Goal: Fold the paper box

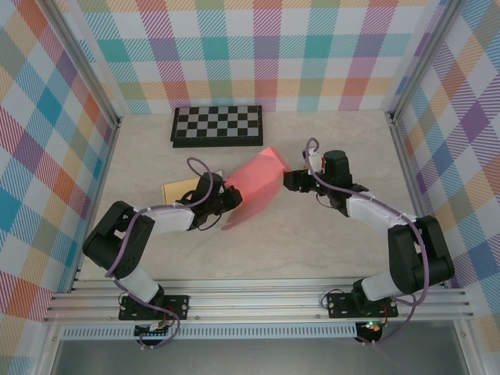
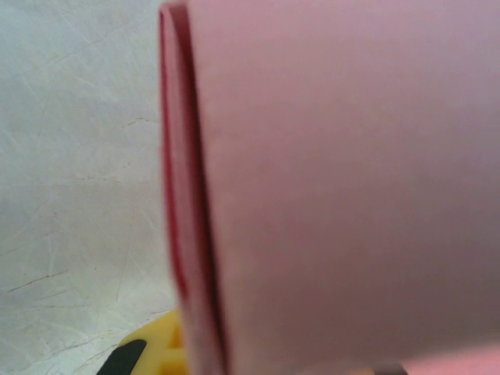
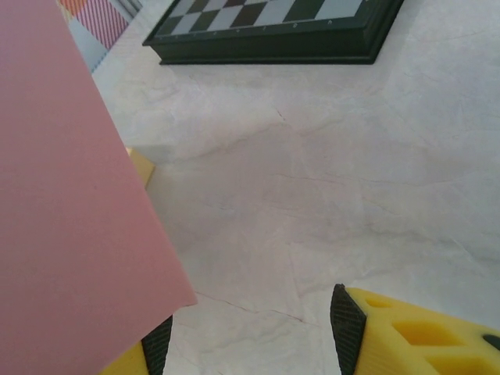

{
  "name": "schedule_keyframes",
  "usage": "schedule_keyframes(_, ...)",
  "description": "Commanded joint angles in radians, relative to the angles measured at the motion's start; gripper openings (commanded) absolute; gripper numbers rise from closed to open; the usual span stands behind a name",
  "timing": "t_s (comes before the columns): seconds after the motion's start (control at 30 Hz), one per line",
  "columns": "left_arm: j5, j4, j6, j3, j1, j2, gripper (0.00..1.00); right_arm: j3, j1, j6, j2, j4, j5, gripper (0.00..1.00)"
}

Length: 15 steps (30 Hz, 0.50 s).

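Well — pink paper box [image 1: 255, 187], flat, layered

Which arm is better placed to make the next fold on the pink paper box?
Right, probably: the left hand is shut on the pink paper box, steadying it, while the right hand is open beside its other end.

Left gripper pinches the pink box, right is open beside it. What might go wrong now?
1. The right gripper is open with a corner of the paper box near one finger; closing may miss or crease it.
2. Only the left gripper holds it; it could slip or sag.
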Motion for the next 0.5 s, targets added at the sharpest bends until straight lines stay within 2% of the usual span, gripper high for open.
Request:
schedule_keyframes(0.0,0.018,0.008,0.022,-0.003,0.002,0.015,0.0,0.066,0.008,0.08,0.016,0.016,-0.042,0.59)
schedule_keyframes(0.23,0.05,0.019,0.057,0.012,-0.009,0.021,0.0,0.152,0.042,0.02,0.091,-0.113,-0.054,0.59)
schedule_keyframes(0.33,0.046,0.006,0.072,0.025,-0.018,0.024,0.0,0.165,0.074,0.018,0.117,-0.118,-0.06,0.59)
schedule_keyframes(0.47,0.028,-0.015,0.087,0.038,-0.027,0.023,0.0,0.225,0.128,-0.049,0.163,-0.224,-0.041,0.59)
